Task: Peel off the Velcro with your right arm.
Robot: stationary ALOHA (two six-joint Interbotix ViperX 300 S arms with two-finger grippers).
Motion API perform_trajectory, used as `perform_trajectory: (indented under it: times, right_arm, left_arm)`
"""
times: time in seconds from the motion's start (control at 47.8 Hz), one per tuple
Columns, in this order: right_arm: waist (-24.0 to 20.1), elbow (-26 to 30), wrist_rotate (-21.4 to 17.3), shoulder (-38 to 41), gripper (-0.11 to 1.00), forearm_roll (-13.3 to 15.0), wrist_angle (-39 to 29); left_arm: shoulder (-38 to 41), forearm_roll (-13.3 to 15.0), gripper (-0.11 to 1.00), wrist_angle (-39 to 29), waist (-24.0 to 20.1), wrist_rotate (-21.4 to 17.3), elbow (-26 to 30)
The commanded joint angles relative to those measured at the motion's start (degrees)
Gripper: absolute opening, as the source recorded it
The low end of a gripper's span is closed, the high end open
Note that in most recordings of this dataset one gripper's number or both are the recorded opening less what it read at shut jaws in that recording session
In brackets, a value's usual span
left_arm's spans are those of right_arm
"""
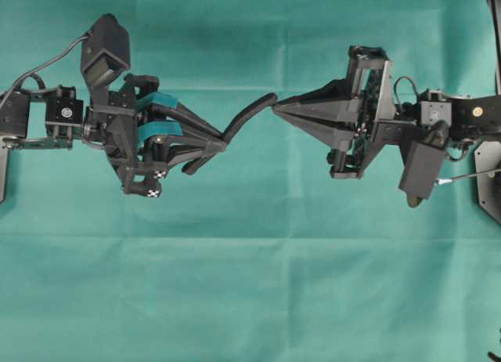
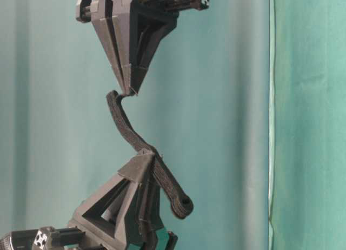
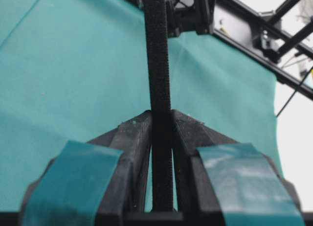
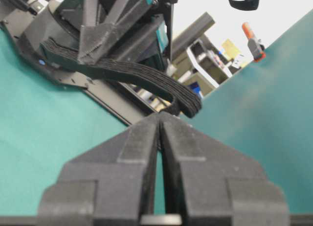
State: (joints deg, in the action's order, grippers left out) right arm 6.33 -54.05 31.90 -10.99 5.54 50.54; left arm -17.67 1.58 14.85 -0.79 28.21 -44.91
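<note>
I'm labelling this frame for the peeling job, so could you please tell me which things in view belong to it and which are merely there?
Belonging to the job:
- thin black flexible Velcro strip
- right gripper with plain black pointed fingers, shut on the strip's end
- left gripper with teal-taped fingers, clamping the strip

Merely there:
- teal cloth table cover
- orange-handled clamp in the background

Two robot arms are in the overhead view: one left arm and one right arm. Each ends in one gripper, so two grippers: the left gripper and the right gripper. Each gripper carries two fingers, four in all. Two of them, the left pair, bear teal tape strips (one strip apiece, two strips counted); the two right fingers are plain black. There is one Velcro strip. One green cloth covers the surface. One orange-handled clamp shows in the right wrist view.
</note>
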Motion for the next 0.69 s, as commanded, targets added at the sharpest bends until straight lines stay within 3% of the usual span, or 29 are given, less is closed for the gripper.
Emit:
perform_trajectory:
  times: [0.0,0.67]
  right_arm:
    - [-0.5,1.5,-0.1,0.0,-0.09,0.0,0.5]
    - [-1.1,-0.9,-0.2,-2.8,-0.09,-0.3,0.6]
  left_arm:
    - [-1.1,0.2,0.1,0.6,-0.3,0.0,0.8]
    - [-1.3,0.2,0.1,0.6,-0.3,0.0,0.5]
